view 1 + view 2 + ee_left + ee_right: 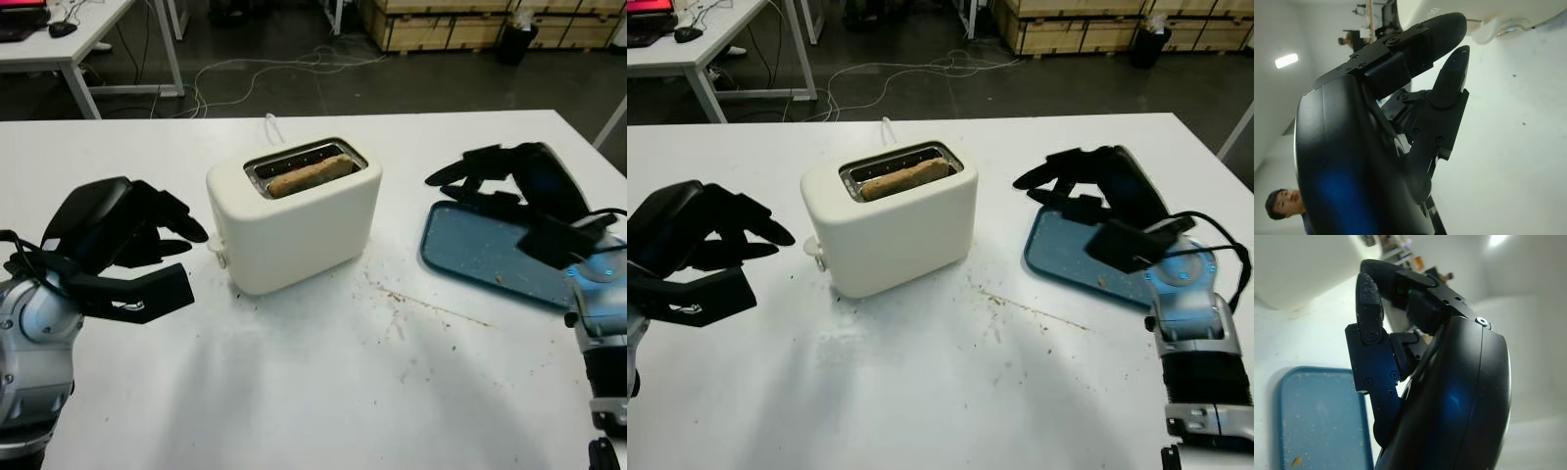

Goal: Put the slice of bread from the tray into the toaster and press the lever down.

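Left robot hand [147, 245] shut & right robot hand [490, 176] closing, browned bread slice [311, 176] upright in white toaster [294, 220] slot

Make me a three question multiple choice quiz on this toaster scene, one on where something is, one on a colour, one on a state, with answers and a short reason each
1. Where is the slice of bread?
A. On the tray
B. In the toaster's slot
C. In the left hand

2. What colour is the tray?
A. Blue
B. Red
C. White

3. What is the right hand holding?
A. The bread
B. The tray
C. Nothing

Answers:
1. B, the bread's top edge pokes out of the slot of the toaster.
2. A, the tray on the table is blue with a few crumbs on it.
3. C, the right hand hovers empty above the tray; the left hand is empty too, beside the toaster's lever.
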